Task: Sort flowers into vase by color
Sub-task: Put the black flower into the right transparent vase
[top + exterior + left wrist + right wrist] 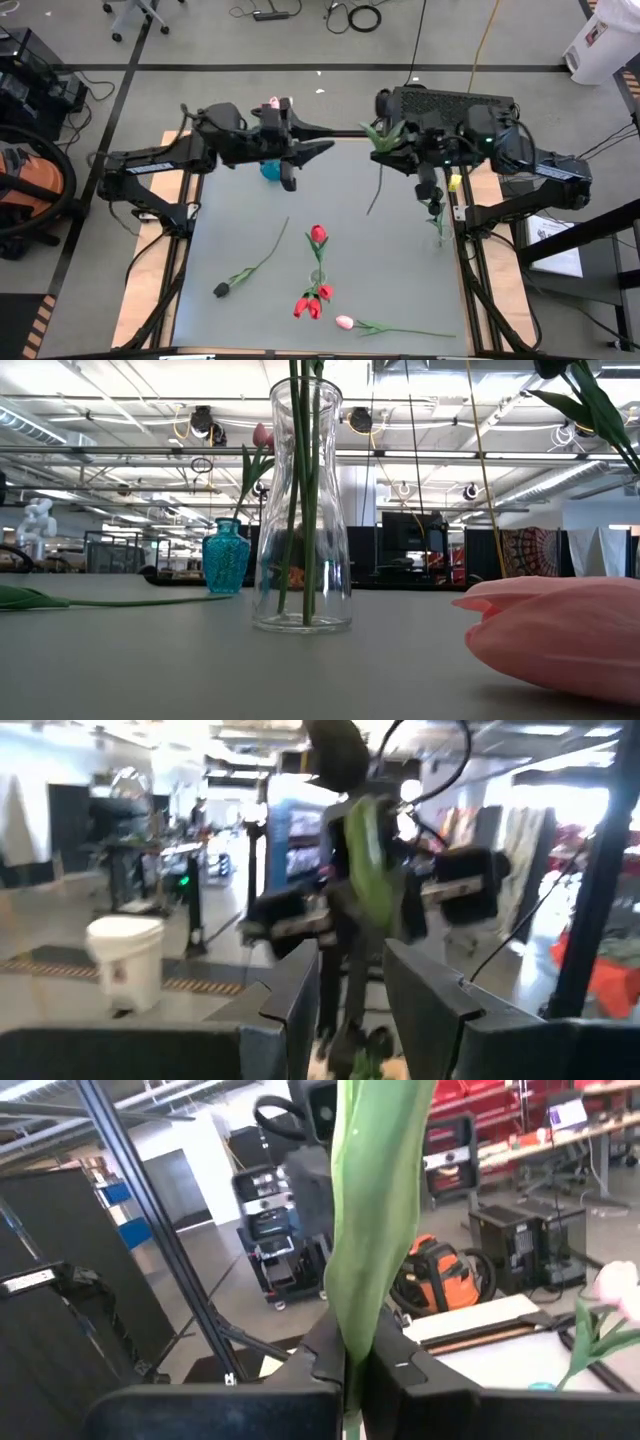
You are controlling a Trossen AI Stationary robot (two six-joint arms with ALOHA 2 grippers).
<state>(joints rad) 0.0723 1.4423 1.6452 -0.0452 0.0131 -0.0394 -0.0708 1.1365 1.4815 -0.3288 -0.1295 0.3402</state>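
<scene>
My right gripper [384, 138], over the table's far edge, is shut on a flower [368, 850] with a dark head and green leaves. My left gripper [325, 140] faces it from the left, open, a short way off. A blue vase [270, 171] under the left arm holds a pink tulip [262, 436]. A clear vase [303, 510] near the front holds several stems with red tulips [318, 236]. Lying flat on the table are a pink tulip [345, 322] and a dark-headed tulip [222, 290]. My right gripper pinches the flower between its two fingers at the stem and the foot of a broad green leaf [352, 1342]. The fingers come in level from the table's right. The flower stands upright, lifted clear, its head above the fingers and its stem [374, 195] hanging below them.
A thin stem stands in something small and clear [438, 222] at the table's right edge. The grey tabletop [240, 230] lies bare between the vases. The dark tulip's leaf [25, 598] lies at the near left.
</scene>
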